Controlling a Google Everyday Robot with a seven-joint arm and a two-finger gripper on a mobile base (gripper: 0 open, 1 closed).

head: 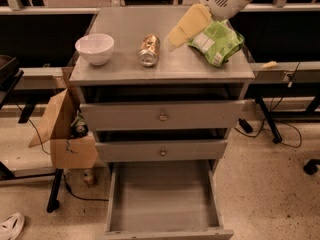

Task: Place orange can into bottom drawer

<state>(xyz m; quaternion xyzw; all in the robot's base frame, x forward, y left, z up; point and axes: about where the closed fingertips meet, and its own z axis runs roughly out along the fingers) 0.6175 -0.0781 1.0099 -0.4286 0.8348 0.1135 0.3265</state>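
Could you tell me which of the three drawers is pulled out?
The bottom drawer, standing far out with its grey inside showing; the top drawer and middle drawer sit well back. The gripper hangs above the cabinet top beside the green bag.

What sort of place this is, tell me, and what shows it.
Probably an office or lab workspace: trailing cables, a chair's caster, a speckled hard floor. The gripper hovers over the cabinet top, near the orange can.
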